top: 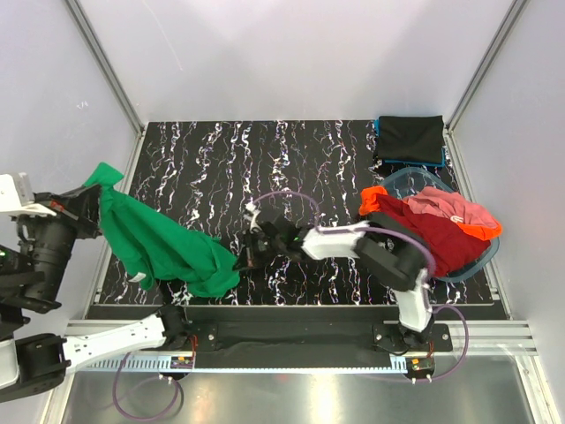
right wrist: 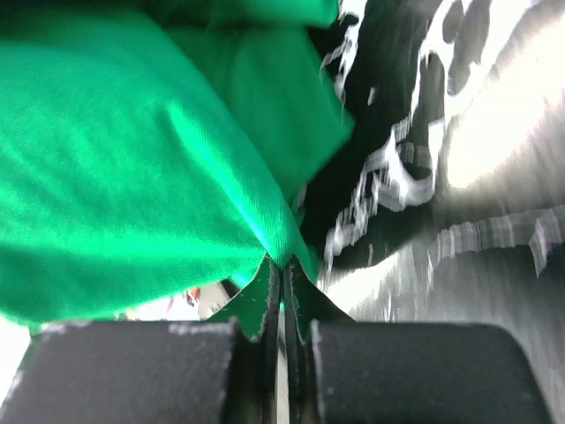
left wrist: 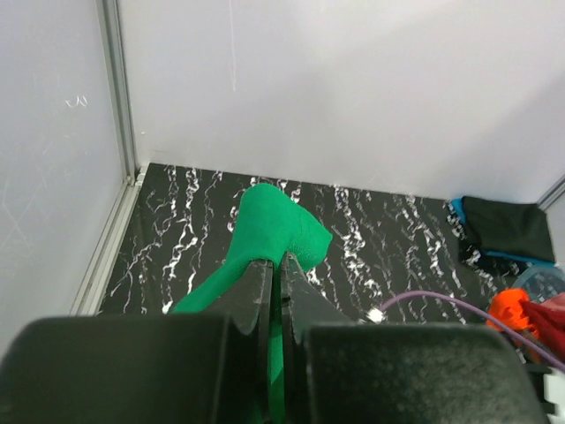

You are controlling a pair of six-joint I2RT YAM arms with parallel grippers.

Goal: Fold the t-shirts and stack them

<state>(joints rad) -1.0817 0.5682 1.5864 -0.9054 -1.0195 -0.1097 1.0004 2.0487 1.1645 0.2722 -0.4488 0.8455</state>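
Note:
A bright green t-shirt (top: 159, 243) hangs stretched between my two grippers over the left of the black marbled table (top: 291, 159). My left gripper (top: 93, 190) is shut on its upper left end, which sticks up past the closed jaws in the left wrist view (left wrist: 275, 225). My right gripper (top: 240, 258) is shut on its lower right edge, where the cloth (right wrist: 159, 159) fills the right wrist view above the closed jaws. A folded black t-shirt (top: 410, 138) lies on a blue one (top: 415, 162) at the back right. Maroon-red (top: 433, 231) and orange (top: 371, 196) t-shirts are heaped in the tub.
A clear plastic tub (top: 481, 261) stands at the right edge, holding the heap of shirts. White walls with metal frame posts (top: 106, 66) close in the table on three sides. A purple cable (top: 287, 196) loops over the right arm.

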